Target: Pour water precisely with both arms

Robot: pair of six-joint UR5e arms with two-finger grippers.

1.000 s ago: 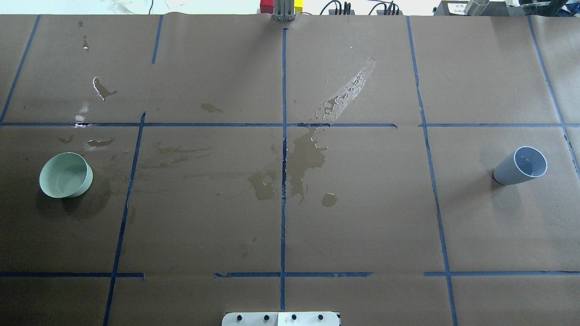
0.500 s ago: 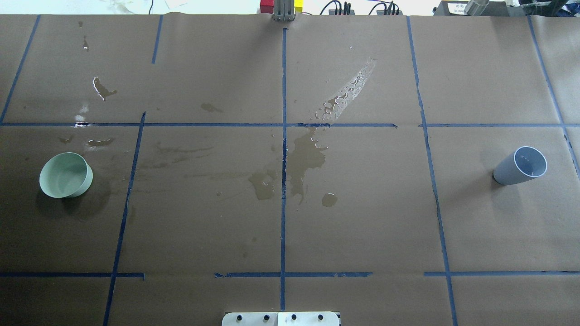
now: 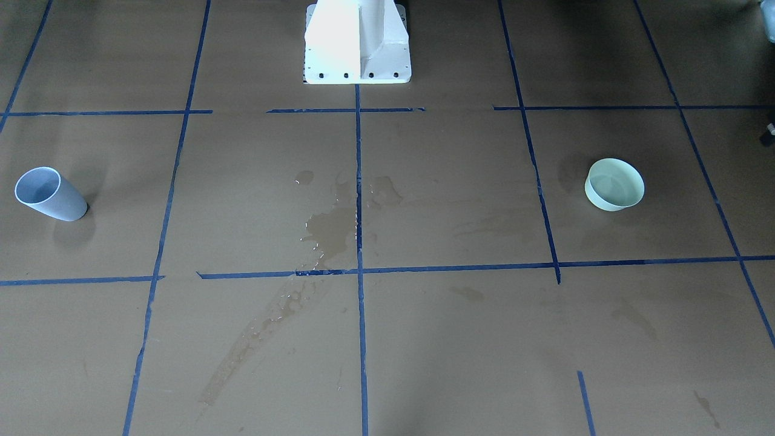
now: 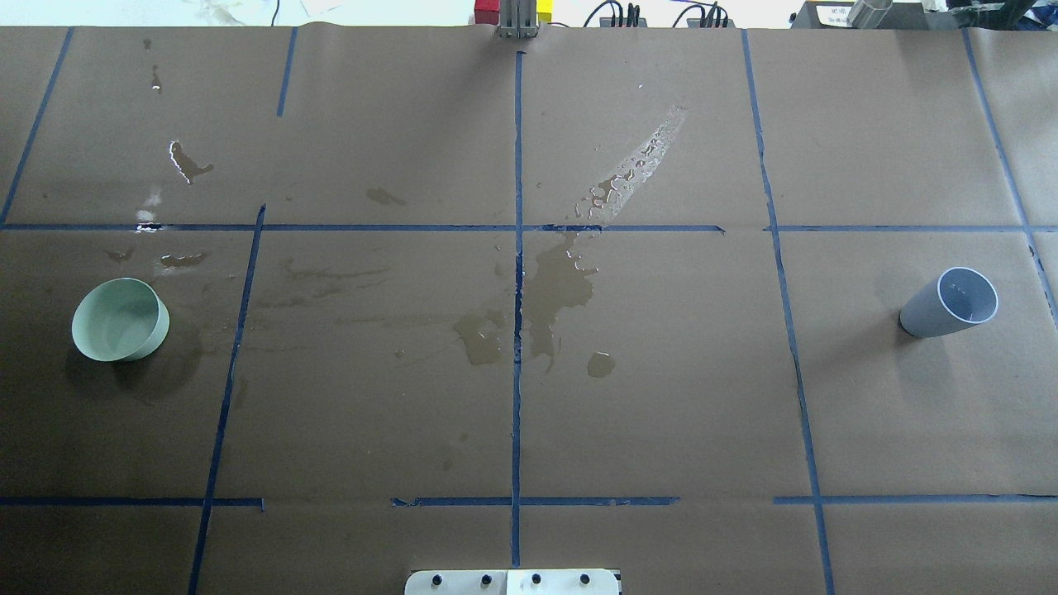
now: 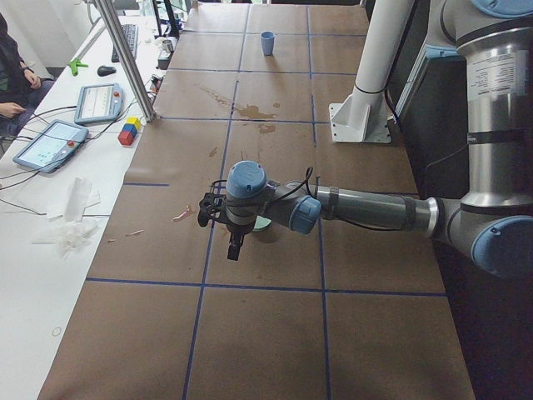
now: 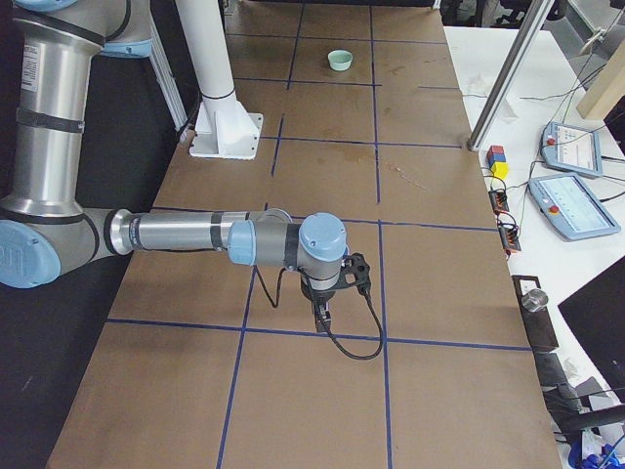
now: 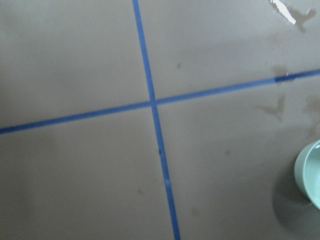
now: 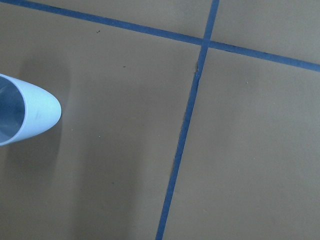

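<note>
A pale green bowl [image 4: 120,320] stands at the table's left side and shows at the right edge of the left wrist view [image 7: 311,172]. A grey-blue cup [image 4: 950,302] stands upright at the right side, and its rim shows at the left edge of the right wrist view [image 8: 25,115]. I cannot make out water in either one. My left gripper [image 5: 236,248] hangs above the table beside the bowl [image 5: 263,223]; my right gripper [image 6: 322,315] hangs over the paper. Both show only in the side views, and they are open.
Wet spill patches [image 4: 562,285] and a streak [image 4: 636,169] lie near the table's middle on brown paper with blue tape lines. The white pedestal [image 3: 357,42] stands at the robot's edge. Tablets [image 5: 50,143], coloured blocks [image 5: 128,132] and a seated person [image 5: 12,67] are along the far side.
</note>
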